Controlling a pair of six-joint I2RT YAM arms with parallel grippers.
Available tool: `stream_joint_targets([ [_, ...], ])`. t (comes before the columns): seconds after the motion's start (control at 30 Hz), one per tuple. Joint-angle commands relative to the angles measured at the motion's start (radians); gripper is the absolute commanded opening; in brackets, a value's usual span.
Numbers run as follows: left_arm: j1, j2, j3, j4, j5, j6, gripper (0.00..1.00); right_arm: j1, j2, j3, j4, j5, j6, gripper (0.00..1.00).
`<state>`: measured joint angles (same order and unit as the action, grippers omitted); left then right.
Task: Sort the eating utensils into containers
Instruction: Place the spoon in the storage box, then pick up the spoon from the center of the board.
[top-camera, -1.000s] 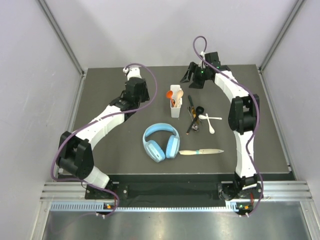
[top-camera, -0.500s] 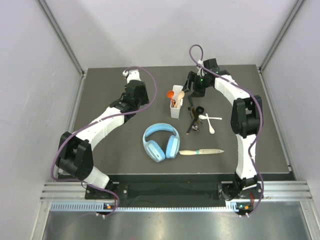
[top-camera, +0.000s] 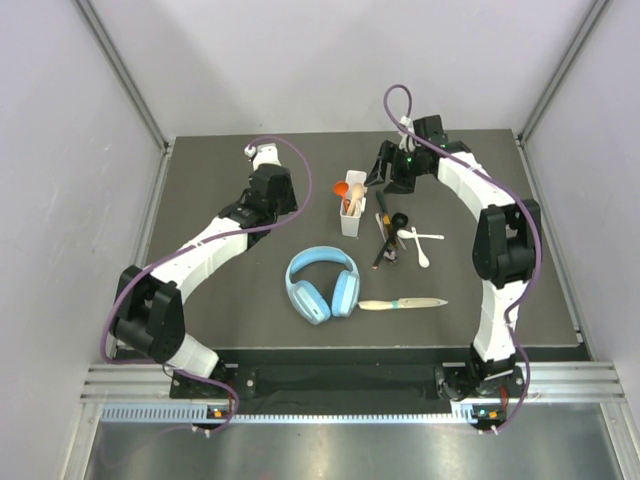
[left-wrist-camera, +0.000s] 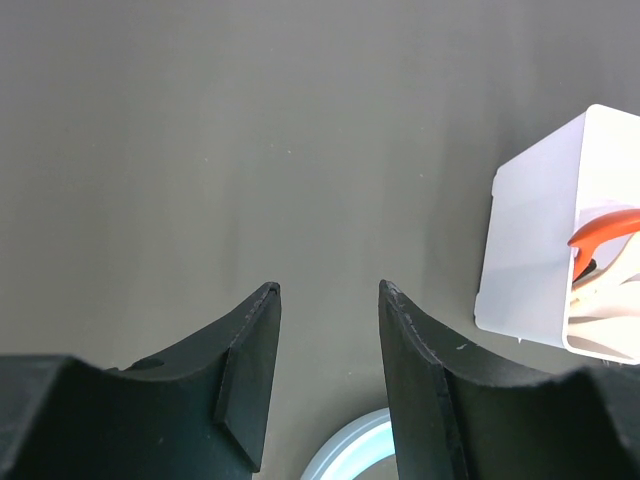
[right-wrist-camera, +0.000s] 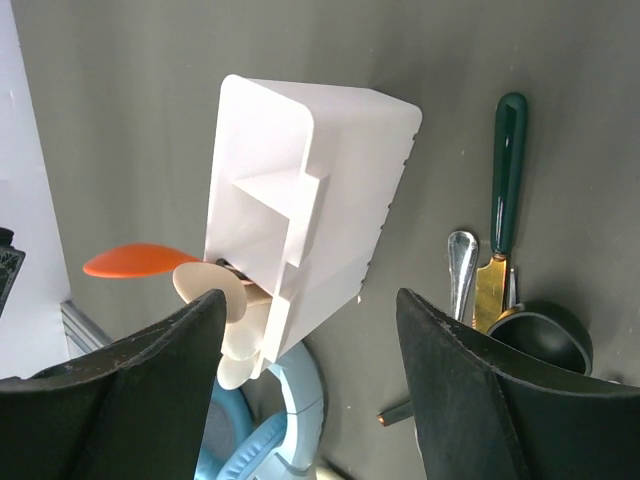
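The white caddy stands mid-table holding an orange-red spoon and pale spoons. My right gripper hovers just right of its back end, open, its fingers spread wider than the caddy and touching nothing. Loose utensils lie to the caddy's right: a green-handled knife, a metal spoon, a black scoop and white spoons. A wooden-handled knife lies nearer the front. My left gripper hangs to the left of the caddy, open and empty.
Light-blue headphones lie in front of the caddy, between the arms; their rim shows under my left fingers. The dark mat is ringed by grey walls at the back and sides.
My right gripper has come a little nearer the front of the table. My left arm has barely shifted.
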<state>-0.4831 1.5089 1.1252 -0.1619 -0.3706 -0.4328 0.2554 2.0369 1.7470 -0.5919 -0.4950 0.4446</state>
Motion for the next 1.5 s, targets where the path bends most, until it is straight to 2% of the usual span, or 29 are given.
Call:
stream_joint_targets([
  [0.0,0.003,-0.013,-0.001,0.027,0.013,-0.014,0.49,0.022,-0.053,0.003,0.012,-0.02,-0.018,0.69],
  [0.43,0.003,-0.003,-0.013,0.033,0.012,-0.015,0.49,0.059,-0.07,-0.003,-0.034,-0.01,-0.041,0.69],
  [0.6,0.005,0.008,-0.01,0.03,0.016,-0.014,0.49,0.064,-0.127,-0.026,-0.036,0.03,-0.027,0.7],
  [0.7,0.014,0.039,0.008,0.001,0.068,-0.017,0.51,0.05,-0.173,-0.037,-0.028,0.081,-0.008,0.7],
  [0.77,0.02,0.075,0.033,-0.053,0.105,-0.029,0.57,0.036,-0.204,-0.037,-0.048,0.133,0.005,0.7],
  [0.93,0.041,0.122,0.061,-0.142,0.144,-0.079,0.58,-0.019,-0.259,-0.04,-0.176,0.239,-0.006,0.73],
  [1.0,0.052,0.117,0.056,-0.137,0.156,-0.081,0.58,-0.034,-0.27,-0.072,-0.254,0.303,-0.058,0.73],
  [1.13,0.08,0.134,0.099,-0.178,0.167,-0.084,0.57,-0.038,-0.296,-0.193,-0.296,0.421,-0.145,0.73],
  [1.27,0.104,0.162,0.142,-0.225,0.171,-0.07,0.57,-0.036,-0.333,-0.334,-0.26,0.437,-0.185,0.73],
  [1.47,0.107,0.182,0.17,-0.263,0.196,-0.086,0.56,-0.034,-0.31,-0.4,-0.221,0.457,-0.204,0.74],
])
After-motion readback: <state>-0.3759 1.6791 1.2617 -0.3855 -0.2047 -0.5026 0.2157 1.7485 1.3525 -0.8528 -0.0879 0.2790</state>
